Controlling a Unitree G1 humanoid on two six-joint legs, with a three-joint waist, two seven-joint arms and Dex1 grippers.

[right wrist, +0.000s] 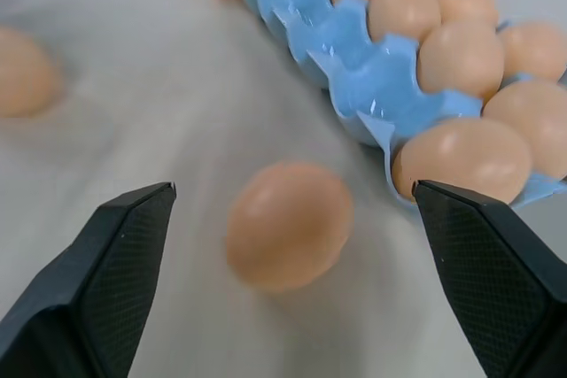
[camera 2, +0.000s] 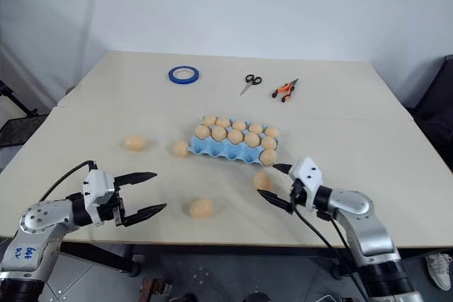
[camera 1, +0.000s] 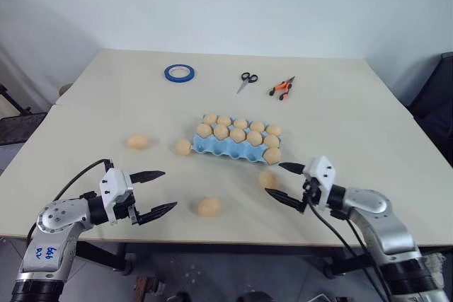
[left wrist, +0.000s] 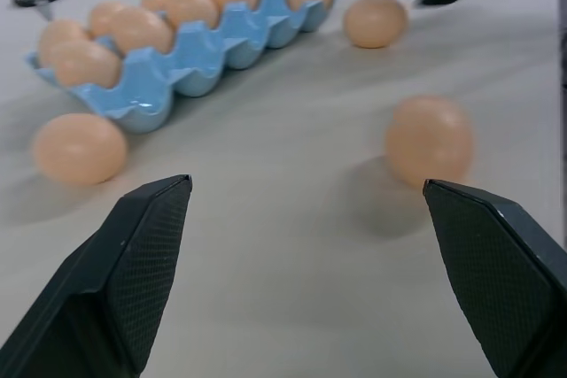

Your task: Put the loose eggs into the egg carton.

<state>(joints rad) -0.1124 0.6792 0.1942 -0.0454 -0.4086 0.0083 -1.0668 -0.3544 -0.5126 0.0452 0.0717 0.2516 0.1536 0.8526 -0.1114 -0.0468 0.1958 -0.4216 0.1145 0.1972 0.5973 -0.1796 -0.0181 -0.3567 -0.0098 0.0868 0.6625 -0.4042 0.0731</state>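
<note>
The light blue egg carton (camera 1: pixel 226 149) lies mid-table, its back cups filled with tan eggs and most of its front row bare. Several loose eggs lie around it: one far left (camera 1: pixel 137 141), one against the carton's left end (camera 1: pixel 183 147), one near the front edge (camera 1: pixel 209 206), and one by the carton's right front corner (camera 1: pixel 267 179). My right gripper (camera 1: pixel 274 179) is open, level with that last egg (right wrist: pixel 288 223), which lies just ahead between its fingers. My left gripper (camera 1: pixel 170 189) is open and empty, left of the front egg (left wrist: pixel 430 139).
At the back of the table lie a blue tape ring (camera 1: pixel 180 73), black scissors (camera 1: pixel 247 80) and orange-handled pliers (camera 1: pixel 282 88). The table's front edge runs just below both grippers. A dark chair (camera 1: pixel 435 104) stands off the right side.
</note>
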